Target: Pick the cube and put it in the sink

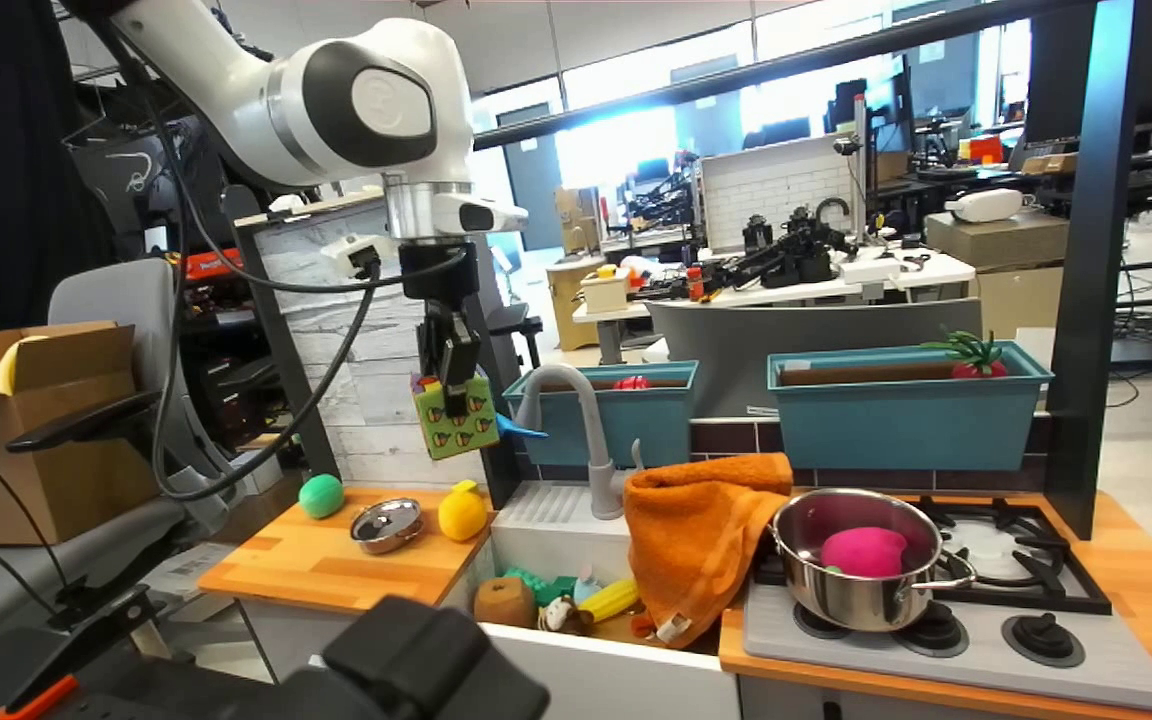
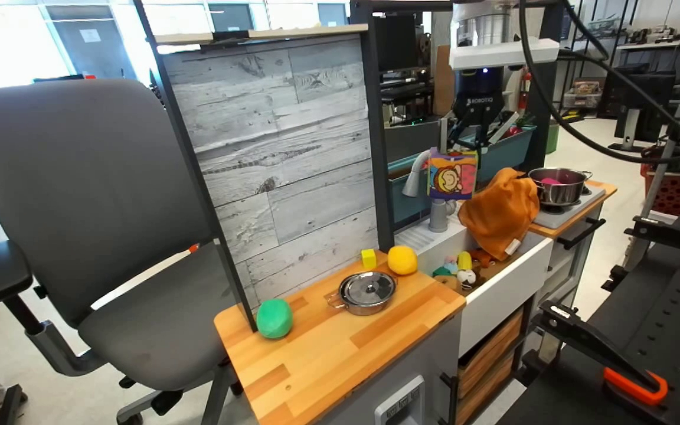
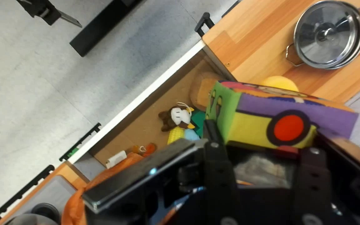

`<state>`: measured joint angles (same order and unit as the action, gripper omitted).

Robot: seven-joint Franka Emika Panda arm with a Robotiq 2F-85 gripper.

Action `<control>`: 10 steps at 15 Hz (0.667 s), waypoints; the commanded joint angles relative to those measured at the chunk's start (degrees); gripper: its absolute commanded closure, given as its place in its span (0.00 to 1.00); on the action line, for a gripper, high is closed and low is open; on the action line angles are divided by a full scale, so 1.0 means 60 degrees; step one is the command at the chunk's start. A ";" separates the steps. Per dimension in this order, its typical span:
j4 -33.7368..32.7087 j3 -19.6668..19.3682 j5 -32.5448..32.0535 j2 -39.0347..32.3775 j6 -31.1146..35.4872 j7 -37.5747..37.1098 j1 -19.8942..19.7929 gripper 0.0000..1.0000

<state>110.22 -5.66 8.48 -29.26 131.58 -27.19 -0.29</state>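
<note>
Cube point(image 2: 452, 174) (just one) in one pincer point(image 3: 266, 132); one sink point(image 1: 616, 672) below, two planters point(image 1: 901, 420).

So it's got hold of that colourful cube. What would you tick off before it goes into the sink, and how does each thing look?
1. Gripper closed on the cube: ok.
2. Cube clear of the wooden worktop: ok.
3. Cube apart from the tap: ok, a gap shows in an exterior view.
4. Cube directly above the sink: cannot tell.
5. Sink free of other things: not ok, a plush toy lies inside, an orange towel hangs in.
</note>
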 commanded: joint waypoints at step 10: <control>-0.3162 -0.0699 -0.0288 -0.2561 -0.1670 -0.3478 0.0239 0.60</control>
<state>95.38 -9.00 7.76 -42.55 124.51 -45.23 0.42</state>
